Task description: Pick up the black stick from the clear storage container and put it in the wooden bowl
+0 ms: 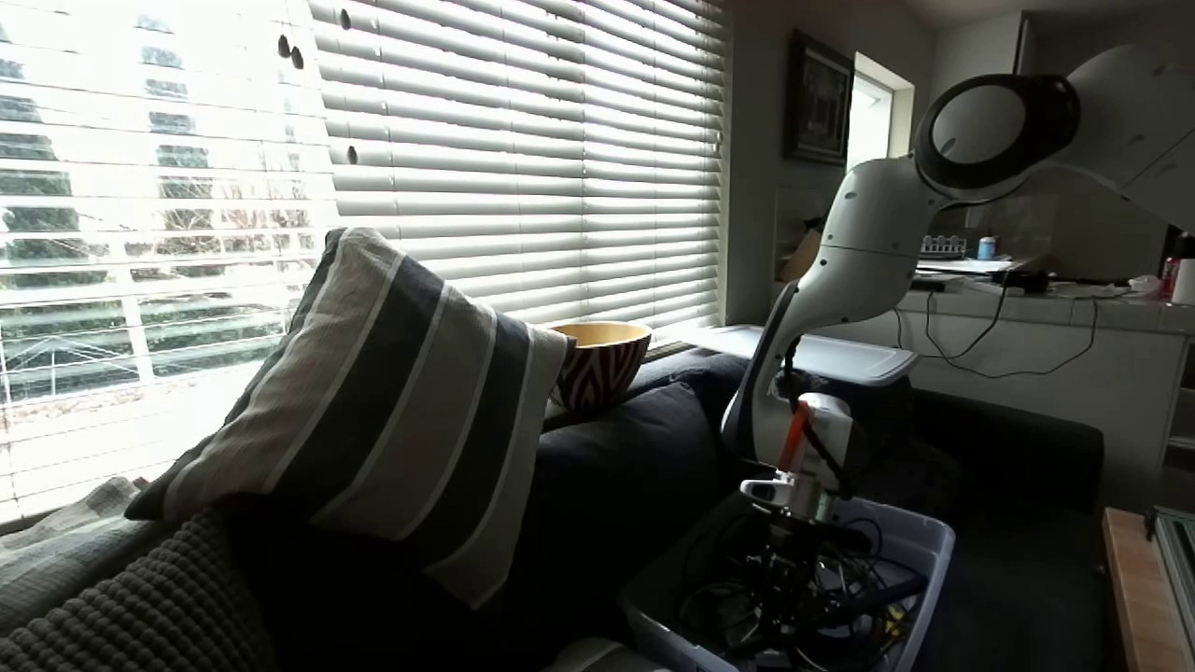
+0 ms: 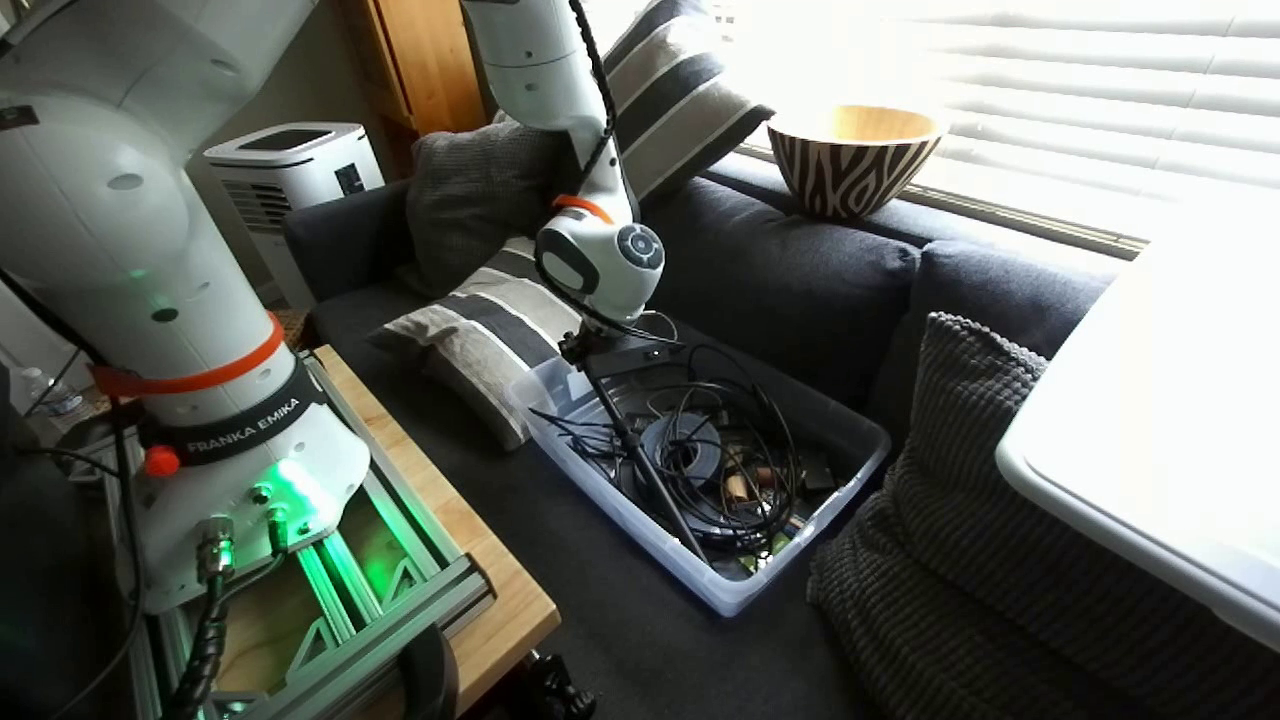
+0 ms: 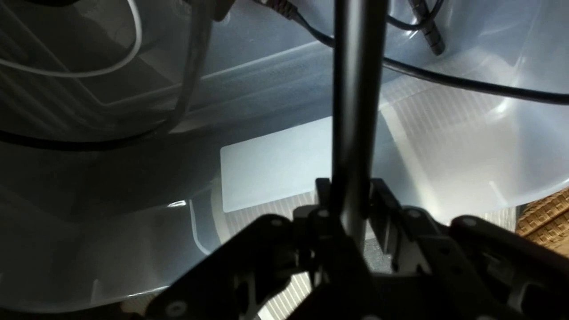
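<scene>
The black stick [image 3: 359, 89] runs up the wrist view between my fingertips. In an exterior view the stick [image 2: 655, 475] slants down from my gripper into the clear storage container [image 2: 722, 594], its lower end near the container's near corner. My gripper [image 3: 351, 191] is shut on the stick, one finger on each side. The gripper is over one end of the container; it is dark and hard to make out in an exterior view. The wooden bowl [image 2: 850, 180], striped outside and pale inside, stands upright behind the sofa back. The bowl [image 1: 602, 369] is partly behind a pillow there.
Black cables [image 2: 780, 430] and a grey spool [image 2: 690, 445] lie in the container. A striped pillow [image 1: 411, 392] leans beside the bowl. A white lid [image 2: 1160, 440] lies at the other side. Ribbed pillows [image 2: 960, 480] and the sofa back [image 2: 790, 270] border the container.
</scene>
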